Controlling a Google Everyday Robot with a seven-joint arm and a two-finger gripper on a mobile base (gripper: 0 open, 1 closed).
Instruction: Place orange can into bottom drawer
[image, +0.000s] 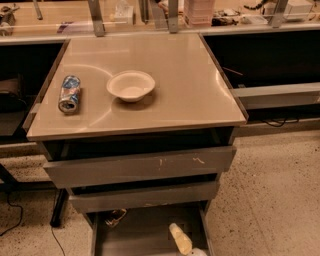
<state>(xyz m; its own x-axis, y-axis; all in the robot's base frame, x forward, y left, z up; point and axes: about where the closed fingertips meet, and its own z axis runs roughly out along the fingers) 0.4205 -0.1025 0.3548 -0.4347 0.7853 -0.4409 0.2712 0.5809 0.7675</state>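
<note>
**In the bottom drawer (145, 235), the orange can (116, 217) rests clear of the gripper (181, 239)**

Low at the front of the cabinet, the robot's gripper shows as a pale, cream-coloured tip over the front right part of the open drawer's grey floor. A patch of white arm sits just behind it at the bottom edge of the view. Whether it is open or closed cannot be told. Nothing can be seen in its hold.

The orange can sits well apart from the gripper, at the back left of the same drawer. It is near the left wall and just below the front of the middle drawer (145, 196). It is in shadow, and its golden body with pale marks is only partly made out.

The middle drawer and the top drawer (140, 167) above it show scratched grey fronts. Both stand slightly out from the frame.

On the beige cabinet top (195, 100) a white bowl (130, 85) stands upright left of centre. A crushed blue-and-white can (69, 93) lies on its side near the left edge, apart from the bowl.

Speckled flooring (275, 200) surrounds the unit, and a black cable (15, 222) trails across it at lower left. A cluttered workbench (65, 15) runs along the back.
</note>
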